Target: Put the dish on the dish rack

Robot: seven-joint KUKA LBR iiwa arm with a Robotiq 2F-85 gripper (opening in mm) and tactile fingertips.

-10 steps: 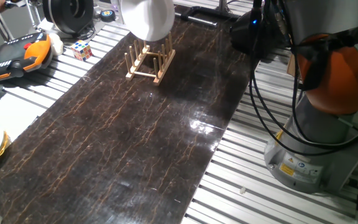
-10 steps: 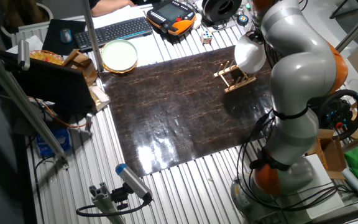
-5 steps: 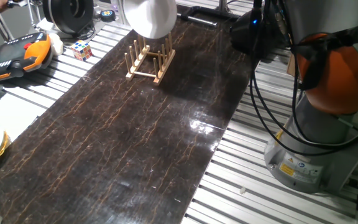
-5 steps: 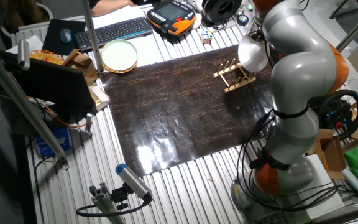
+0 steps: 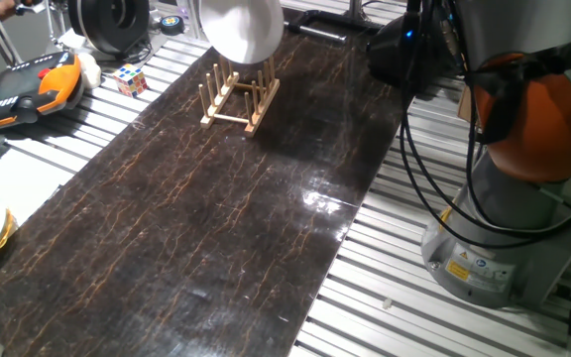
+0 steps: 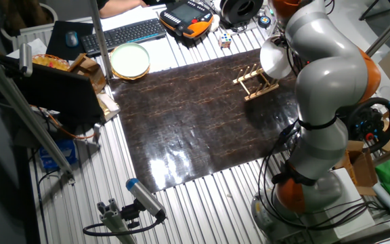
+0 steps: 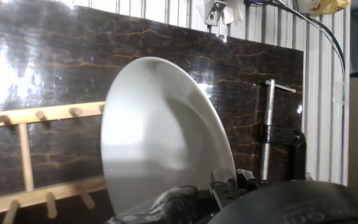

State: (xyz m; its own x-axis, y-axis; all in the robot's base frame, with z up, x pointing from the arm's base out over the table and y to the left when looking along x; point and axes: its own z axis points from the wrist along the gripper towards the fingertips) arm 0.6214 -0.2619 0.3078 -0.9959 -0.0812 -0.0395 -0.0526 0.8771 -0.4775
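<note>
Hand view: my claw (image 7: pixel 219 190) grips one white dish (image 7: pixel 160 140) by its rim, upright above one wooden dish rack (image 7: pixel 27 155) near the bench's far edge.

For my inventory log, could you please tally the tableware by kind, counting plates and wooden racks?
Plates: 2, a white plate held in the hand above the rack, and a pale plate with a yellow edge near the keyboard.
Wooden racks: 1, the dish rack.
Total: 3

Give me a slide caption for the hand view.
Gripper holds the white dish on edge above the wooden dish rack.
</note>
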